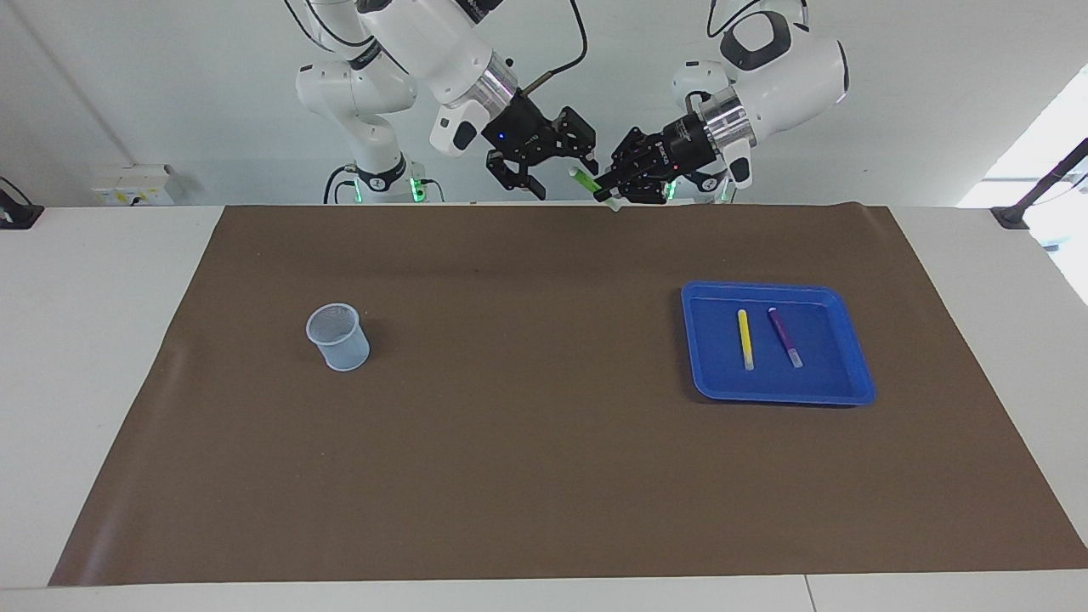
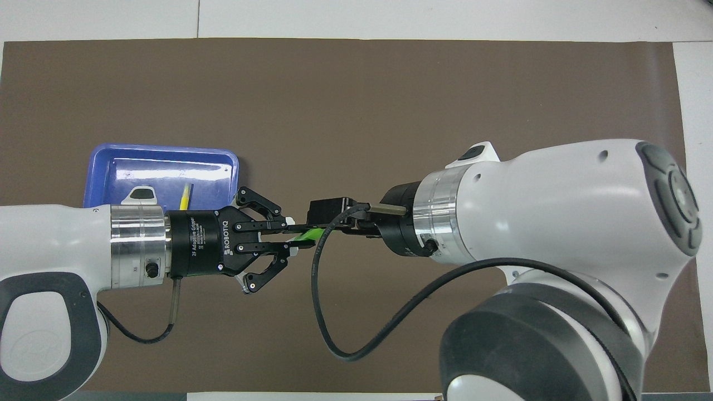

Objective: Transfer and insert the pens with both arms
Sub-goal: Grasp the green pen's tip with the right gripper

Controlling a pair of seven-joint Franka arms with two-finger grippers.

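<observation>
My left gripper is shut on the green pen, held in the air over the middle of the mat. My right gripper faces it, open, and the pen's free end sits at the gap between its fingers. The yellow pen and the purple pen lie side by side in the blue tray. In the overhead view my left arm hides the purple pen.
A pale mesh cup stands upright on the brown mat toward the right arm's end of the table; the right arm hides it in the overhead view. The white parts with green lights are the bases of my own two arms.
</observation>
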